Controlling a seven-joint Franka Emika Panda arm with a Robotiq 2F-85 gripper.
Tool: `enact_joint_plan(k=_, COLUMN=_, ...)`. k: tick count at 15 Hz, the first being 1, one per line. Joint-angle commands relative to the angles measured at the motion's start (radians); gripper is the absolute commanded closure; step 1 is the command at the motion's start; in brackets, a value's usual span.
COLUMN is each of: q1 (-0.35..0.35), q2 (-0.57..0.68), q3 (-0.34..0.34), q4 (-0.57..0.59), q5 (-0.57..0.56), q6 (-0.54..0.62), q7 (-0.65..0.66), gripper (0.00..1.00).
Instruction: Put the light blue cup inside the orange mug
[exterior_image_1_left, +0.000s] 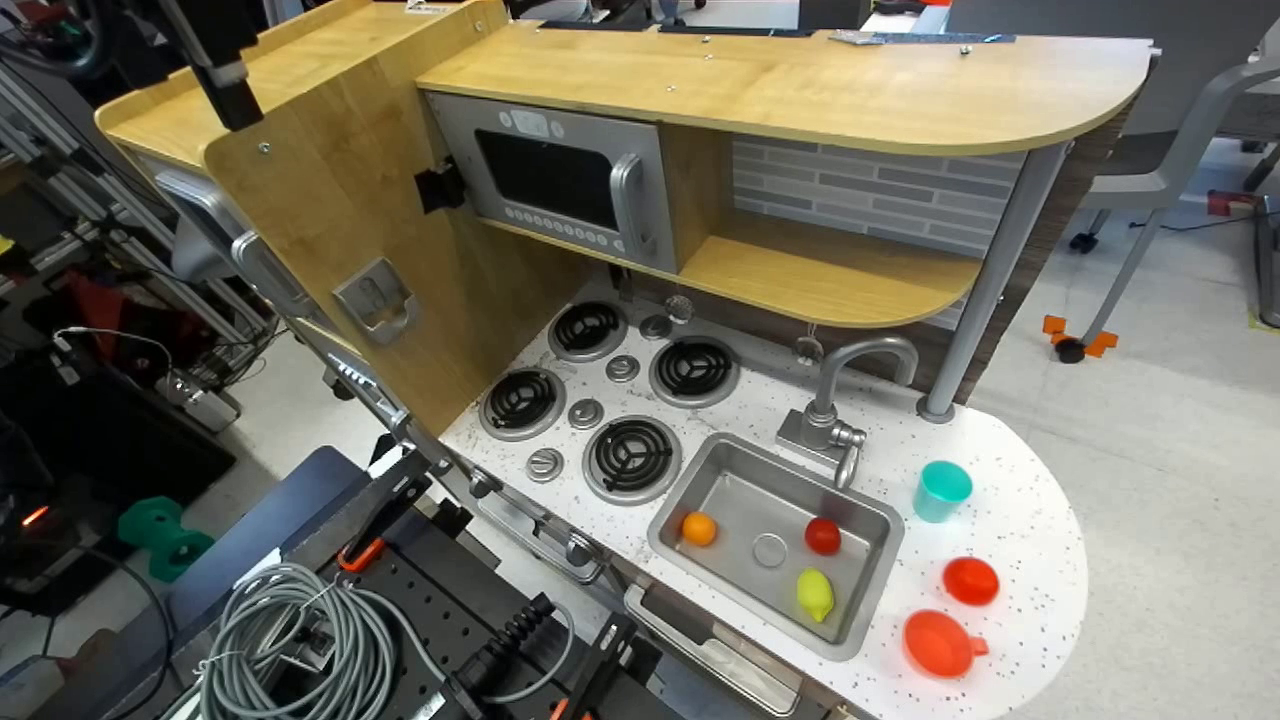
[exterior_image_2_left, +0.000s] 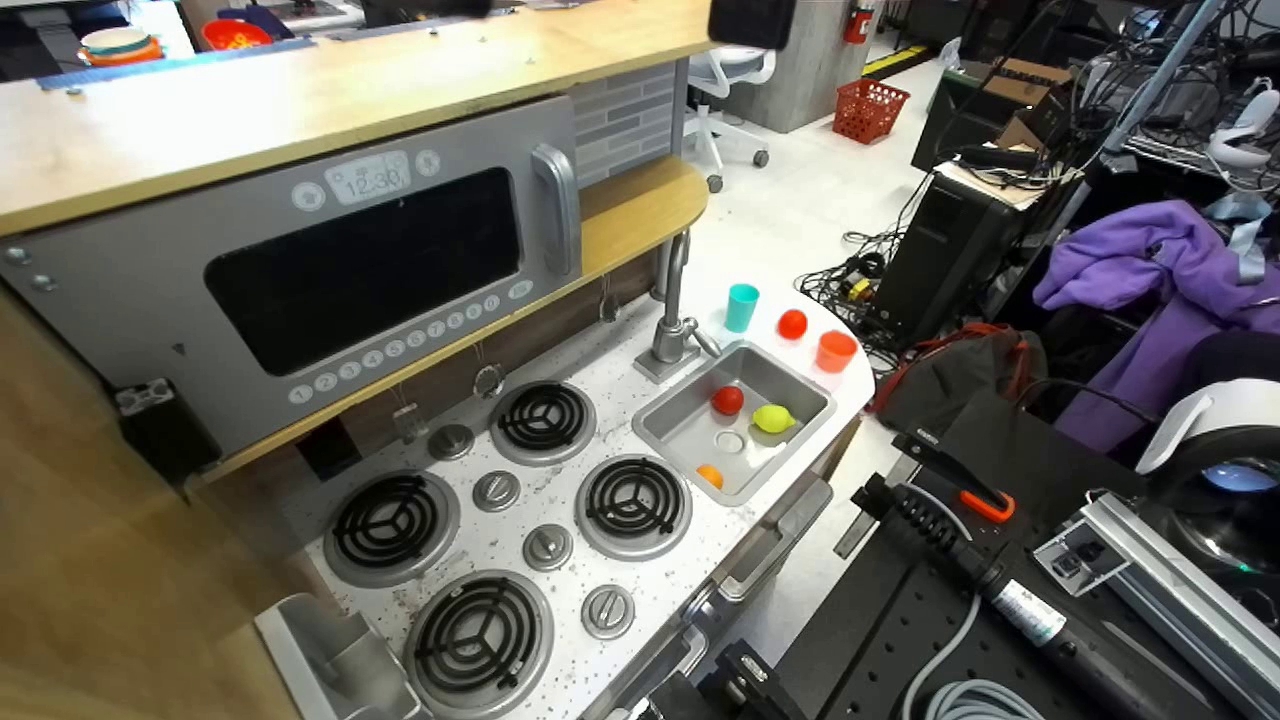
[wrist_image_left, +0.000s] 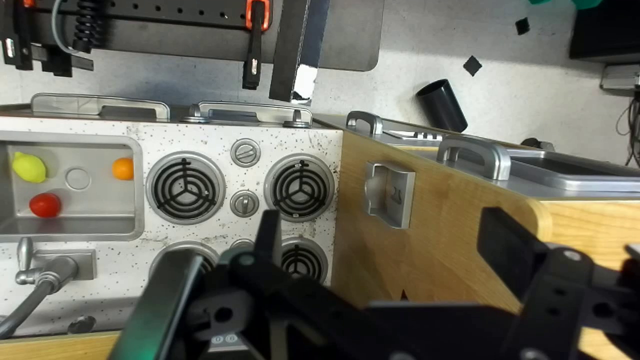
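"How's the claw (wrist_image_left: 385, 237)?"

"Fingers (wrist_image_left: 505, 250) spread wide, holding nothing. The edge of a wooden panel (wrist_image_left: 435, 240) shows between them; how near, I can't tell."

"The light blue cup (exterior_image_1_left: 942, 492)?"

"Well below the claw, upright, just past the sink (exterior_image_1_left: 745, 505), bare counter (exterior_image_1_left: 1030, 530) on its far side."

"The orange mug (exterior_image_1_left: 938, 643)?"

"Below the claw too, near the counter's edge, a red-orange piece (exterior_image_1_left: 970, 580) between it and the cup."

below the gripper (wrist_image_left: 381, 220) runs a white, speckled countertop (exterior_image_1_left: 1030, 520). nearest the gripper sit four coil burners (wrist_image_left: 186, 187) and their knobs (wrist_image_left: 244, 152); farther off come an inset sink (wrist_image_left: 139, 190) and a faucet (exterior_image_1_left: 818, 430). at the end farthest from the gripper stand the upright light blue cup (exterior_image_1_left: 942, 491), a round red-orange piece (exterior_image_1_left: 970, 581) and the orange mug (exterior_image_1_left: 938, 643), near one another.
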Motion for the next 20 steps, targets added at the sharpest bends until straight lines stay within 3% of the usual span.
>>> enact_joint_plan(k=1, q1=-0.010, q2=0.000, q3=0.009, q4=0.002, q5=0.002, q6=-0.003, q7=-0.002, gripper=0.00)
enact_joint_plan(k=10, q1=-0.017, q2=-0.005, q3=0.013, q4=-0.008, q5=-0.027, q6=0.041, q7=0.003, gripper=0.00)
enact_joint_plan(k=16, q1=-0.024, q2=-0.013, q3=0.020, q4=-0.028, q5=-0.050, q6=0.137, q7=0.049, gripper=0.00)
enact_joint_plan(k=17, q1=-0.069, q2=0.035, q3=-0.039, q4=-0.012, q5=-0.078, q6=0.149, q7=-0.027, gripper=0.00)
enact_joint_plan(k=20, q1=-0.123, q2=0.070, q3=-0.078, q4=0.006, q5=-0.146, q6=0.173, q7=-0.032, gripper=0.00)
